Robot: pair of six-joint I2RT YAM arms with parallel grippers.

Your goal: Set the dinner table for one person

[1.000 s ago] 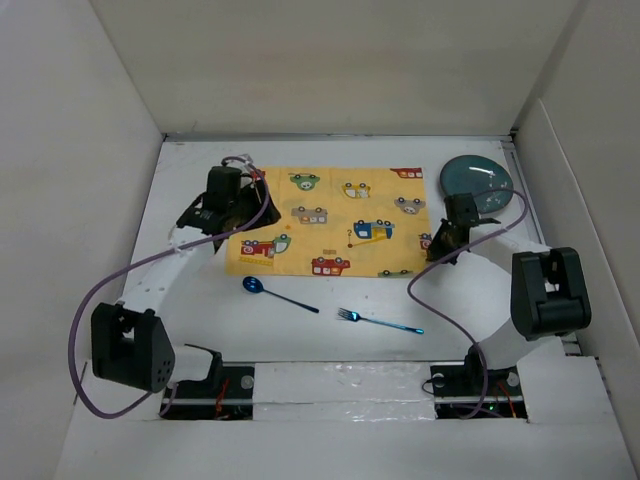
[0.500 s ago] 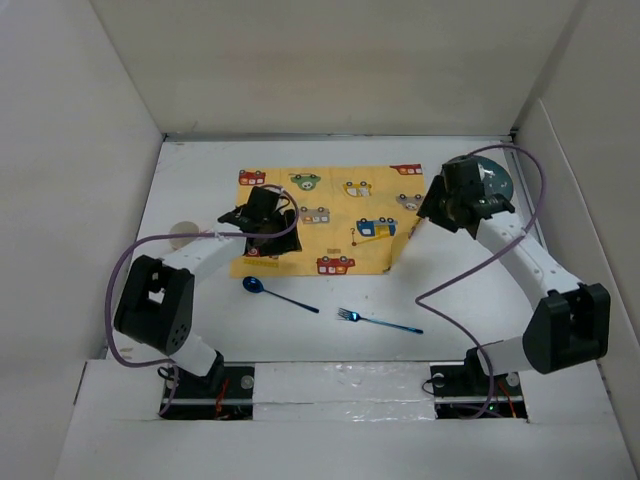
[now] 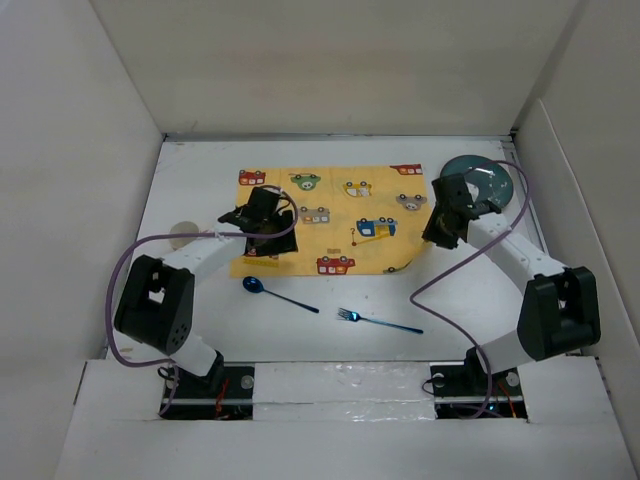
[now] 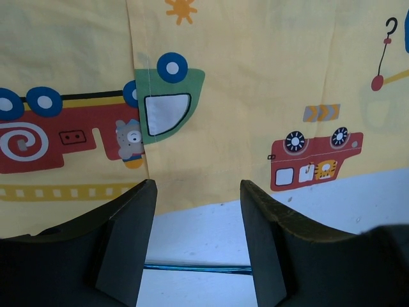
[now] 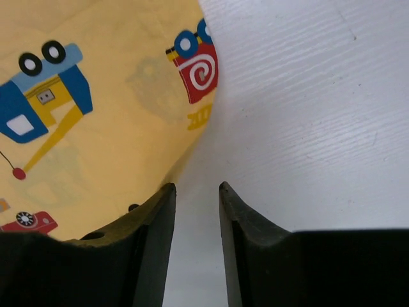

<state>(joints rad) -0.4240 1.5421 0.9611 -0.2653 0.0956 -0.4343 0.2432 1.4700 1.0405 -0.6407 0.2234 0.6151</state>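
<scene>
Top view: the white dinner table (image 3: 190, 180) fills the enclosure floor. A yellow placemat (image 3: 340, 215) lies toward 12 o'clock, with a teal plate (image 3: 488, 176) at its 2 o'clock and a spoon (image 3: 283, 297) and fork (image 3: 380, 321) at its 6. Left wrist: the left gripper (image 4: 198, 192) is spread and empty above the placemat's near edge. Right wrist: the right gripper (image 5: 196, 188) is narrowly parted with bare table in the gap, at the placemat's 3 o'clock edge.
</scene>
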